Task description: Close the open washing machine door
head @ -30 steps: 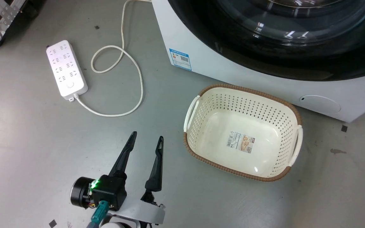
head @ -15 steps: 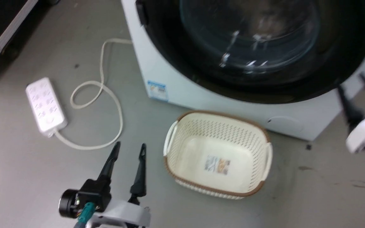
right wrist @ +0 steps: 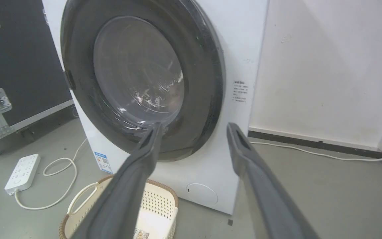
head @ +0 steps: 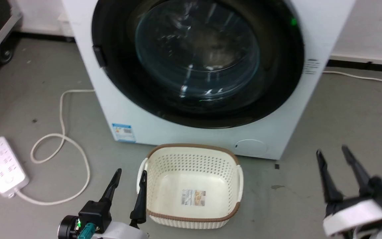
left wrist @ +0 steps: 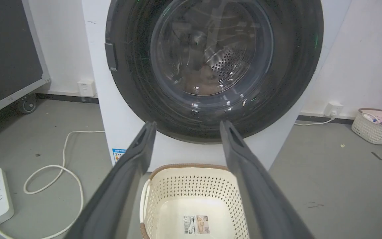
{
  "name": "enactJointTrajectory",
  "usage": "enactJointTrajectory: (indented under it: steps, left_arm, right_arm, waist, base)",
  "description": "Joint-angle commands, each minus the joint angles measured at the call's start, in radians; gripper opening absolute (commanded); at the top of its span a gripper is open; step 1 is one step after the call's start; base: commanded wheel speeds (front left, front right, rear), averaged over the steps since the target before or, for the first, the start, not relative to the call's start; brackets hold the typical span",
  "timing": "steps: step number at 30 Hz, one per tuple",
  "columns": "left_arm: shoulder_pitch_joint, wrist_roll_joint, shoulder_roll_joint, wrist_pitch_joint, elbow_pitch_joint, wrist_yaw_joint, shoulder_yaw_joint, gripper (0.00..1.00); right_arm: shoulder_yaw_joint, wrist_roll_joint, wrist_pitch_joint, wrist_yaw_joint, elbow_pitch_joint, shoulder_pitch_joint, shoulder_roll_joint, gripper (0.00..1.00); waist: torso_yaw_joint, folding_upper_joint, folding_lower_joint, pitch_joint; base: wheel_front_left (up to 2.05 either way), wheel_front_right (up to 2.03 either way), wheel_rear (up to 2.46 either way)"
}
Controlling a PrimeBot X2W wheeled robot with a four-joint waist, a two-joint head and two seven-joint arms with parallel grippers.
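Left pincer [head: 131, 172] and right pincer [head: 331, 151] both sit low over the floor, fingers spread, nothing in them. The cream basket [head: 191, 162] is just right of the left pincer. Beyond both, the washing machine [head: 138, 122], with the washing machine door [head: 197, 63] looking flat against its front.

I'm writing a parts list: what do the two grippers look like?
Left gripper: two long dark tapering fingers, a black block with a green light, a teal plug, a pale wrist shell. Right gripper: the same dark fingers and pale shell.
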Motion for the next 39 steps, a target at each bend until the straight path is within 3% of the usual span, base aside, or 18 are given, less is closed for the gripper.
enactJointTrajectory:
  steps: [1,6,14,15,39]
  left_arm:
    - [0.014,0.008,0.003,-0.004,0.01,-0.005,0.003,1.0]
    - [0.024,0.015,0.003,-0.004,0.031,-0.002,0.019,1.0]
    - [0.022,0.029,0.002,-0.004,0.054,-0.004,0.02,1.0]
    - [0.017,0.027,0.0,0.0,0.052,-0.001,0.017,0.0]
    - [0.016,0.048,-0.001,0.044,0.02,0.008,0.032,0.0]
  right_arm:
    - [-0.025,-0.031,-0.004,-0.001,-0.032,0.045,0.046,1.0]
    - [-0.058,-0.117,-0.004,-0.001,-0.096,0.147,0.118,1.0]
    - [-0.062,-0.147,-0.004,-0.001,-0.102,0.2,0.144,1.0]
    - [-0.061,-0.152,0.0,0.0,-0.098,0.187,0.139,0.0]
    - [-0.05,-0.158,0.042,0.0,-0.112,0.175,0.141,0.0]
  waist:
    - [-0.03,-0.0001,0.0002,-0.023]
    - [-0.053,-0.0001,0.0002,-0.034]
    - [-0.06,-0.0001,0.0002,-0.034]
    - [-0.06,-0.0001,0.0002,-0.034]
    - [-0.06,-0.0001,0.0002,-0.034]
  base:
    - [0.0,0.0,0.0]
    - [0.0,0.0,0.0]
    - [0.0,0.0,0.0]
    - [0.0,0.0,0.0]
    - [0.0,0.0,0.0]
